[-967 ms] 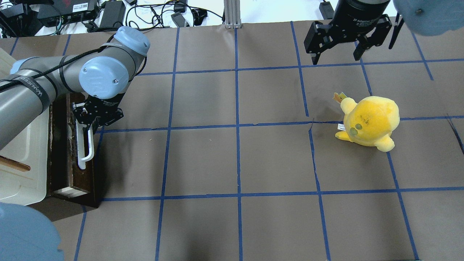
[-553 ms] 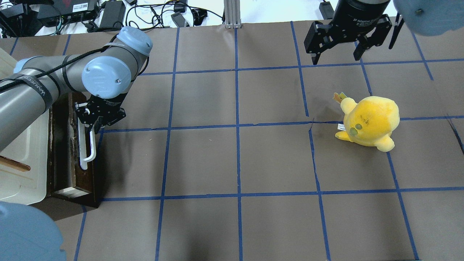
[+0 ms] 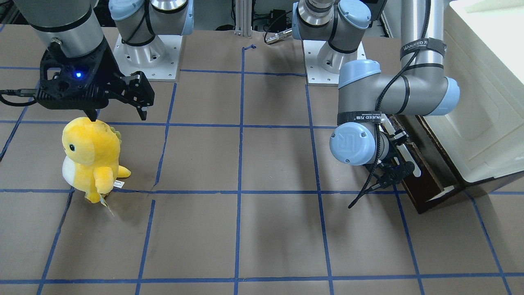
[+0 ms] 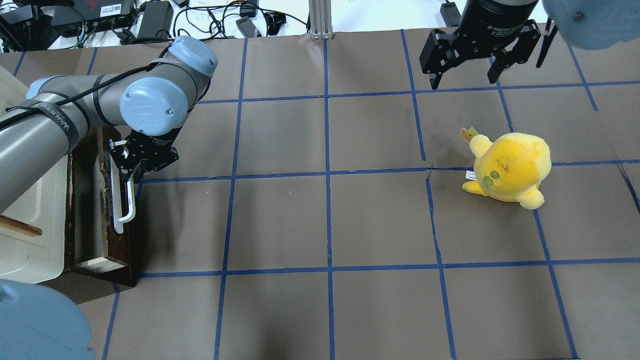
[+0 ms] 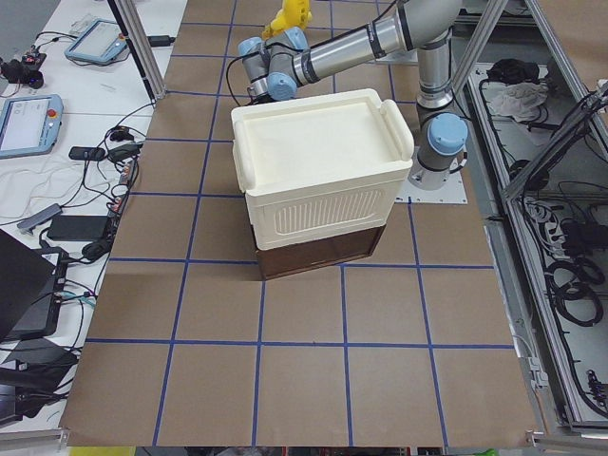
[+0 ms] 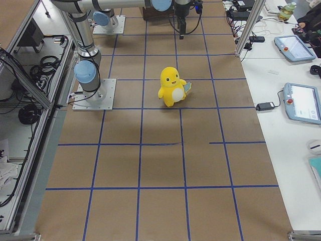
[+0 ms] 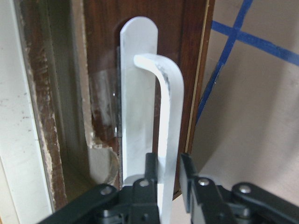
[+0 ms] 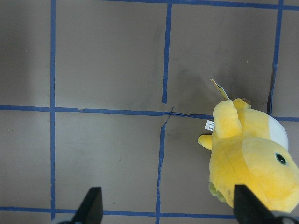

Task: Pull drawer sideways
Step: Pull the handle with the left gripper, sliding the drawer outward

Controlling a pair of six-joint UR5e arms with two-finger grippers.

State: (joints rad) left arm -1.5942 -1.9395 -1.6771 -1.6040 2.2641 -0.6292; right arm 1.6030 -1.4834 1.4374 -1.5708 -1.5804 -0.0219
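Observation:
The drawer (image 4: 95,235), dark brown with a long white bar handle (image 4: 123,210), lies at the table's left edge, next to and partly under a cream box. It stands slightly out toward the table's middle, with a narrow gap behind its front. My left gripper (image 4: 131,172) is shut on the handle's far end; in the left wrist view (image 7: 168,163) both fingers clamp the white bar (image 7: 166,107). From the front, the gripper (image 3: 393,172) sits against the drawer (image 3: 430,184). My right gripper (image 4: 465,75) hangs open and empty above the far right of the table (image 8: 168,210).
A big cream-white plastic box (image 4: 30,220) sits left of the drawer, seen also from the left end (image 5: 323,161). A yellow plush toy (image 4: 510,167) stands on the right side of the table, just below my right gripper (image 3: 118,116). Blue tape lines grid the brown table.
My left gripper has moved right, toward the table's middle, with the handle in it, and the drawer has slid a little that way. The right arm has not moved.

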